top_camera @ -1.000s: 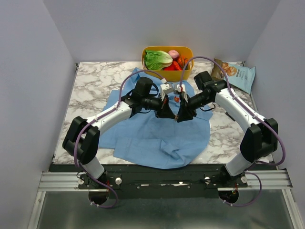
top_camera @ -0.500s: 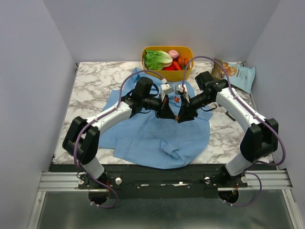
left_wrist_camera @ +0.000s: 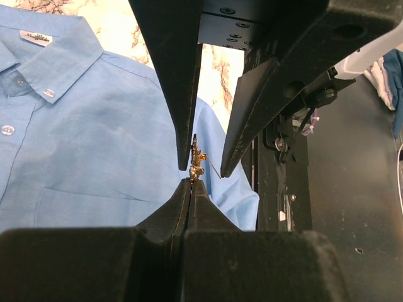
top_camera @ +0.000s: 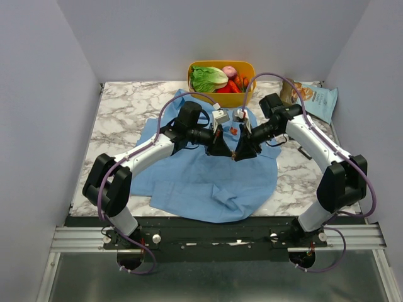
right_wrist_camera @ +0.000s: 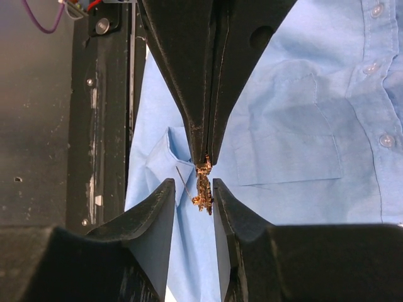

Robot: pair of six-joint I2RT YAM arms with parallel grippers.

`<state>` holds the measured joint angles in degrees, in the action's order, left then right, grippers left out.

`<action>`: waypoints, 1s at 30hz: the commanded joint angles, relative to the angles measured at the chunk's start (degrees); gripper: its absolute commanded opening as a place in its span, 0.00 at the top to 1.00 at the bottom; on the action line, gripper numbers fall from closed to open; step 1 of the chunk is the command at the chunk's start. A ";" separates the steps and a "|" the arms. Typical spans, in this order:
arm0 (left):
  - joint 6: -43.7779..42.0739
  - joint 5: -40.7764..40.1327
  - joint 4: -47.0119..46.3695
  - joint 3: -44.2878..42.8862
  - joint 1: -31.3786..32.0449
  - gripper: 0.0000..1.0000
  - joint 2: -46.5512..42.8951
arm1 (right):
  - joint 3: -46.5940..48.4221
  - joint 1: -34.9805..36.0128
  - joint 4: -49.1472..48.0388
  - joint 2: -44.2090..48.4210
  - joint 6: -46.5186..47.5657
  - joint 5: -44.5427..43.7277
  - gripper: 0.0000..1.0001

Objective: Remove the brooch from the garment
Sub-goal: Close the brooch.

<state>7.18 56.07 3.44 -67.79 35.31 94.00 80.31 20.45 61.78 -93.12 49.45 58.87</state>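
Observation:
The garment (top_camera: pixel 201 179), a light-blue button-up shirt, lies spread on the marble table; it also shows in the wrist views (left_wrist_camera: pixel 94 138) (right_wrist_camera: pixel 302 126). Both grippers meet above its middle. My left gripper (left_wrist_camera: pixel 191 183) (top_camera: pixel 221 150) is shut on one end of the brooch (left_wrist_camera: pixel 196 160) (right_wrist_camera: pixel 204 187), a tiny gold-tan ornament with a thin pin sticking out. The brooch hangs clear of the cloth. My right gripper (right_wrist_camera: pixel 192 186) (top_camera: pixel 242 151) is open, its fingers (right_wrist_camera: pixel 162 207) on either side of the brooch's free end; the right one is close to or touching it.
A yellow basket (top_camera: pixel 247 94) of vegetables stands at the back of the table. A snack bag (top_camera: pixel 315 97) lies at the back right. A red-orange ornament (top_camera: pixel 233 130) sits on the shirt near the collar. The black base rail (right_wrist_camera: pixel 63 126) runs along the near edge.
The right gripper's jaws are still open around the brooch and the right arm has hardly moved. The left gripper keeps its hold and has not moved.

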 commanded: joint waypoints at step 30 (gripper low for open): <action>0.55 -0.09 -0.81 -0.06 -0.24 1.00 0.93 | 1.34 -2.17 -2.10 -2.06 -3.74 5.38 0.69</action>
<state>7.38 56.07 3.07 -67.79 35.31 94.32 81.36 18.41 61.06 -94.24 46.94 62.70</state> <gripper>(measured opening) 0.010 0.322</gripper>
